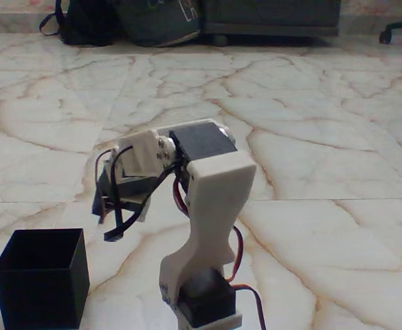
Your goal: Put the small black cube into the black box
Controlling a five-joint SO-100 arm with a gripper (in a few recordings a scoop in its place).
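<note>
Seen from behind in the fixed view, white moulded-plastic arm (pixel 214 206) with boxy black servos and looped red and black wires, folded over polished cream marble floor (pixel 324 137) veined in brown. Gripper (pixel 115 213) pointed down and away, jaw state impossible to tell, small black cube nowhere distinguishable. Matte, thin-walled, lidless black box (pixel 42 282) squarely upright at lower left, just beside the gripper, dark bags (pixel 125 20) slumped far behind

Your box (pixel 41 278) sits at about eight o'clock in the fixed view: matte black, thin-walled, upright on the marble floor, its open top showing a dark inside.
</note>
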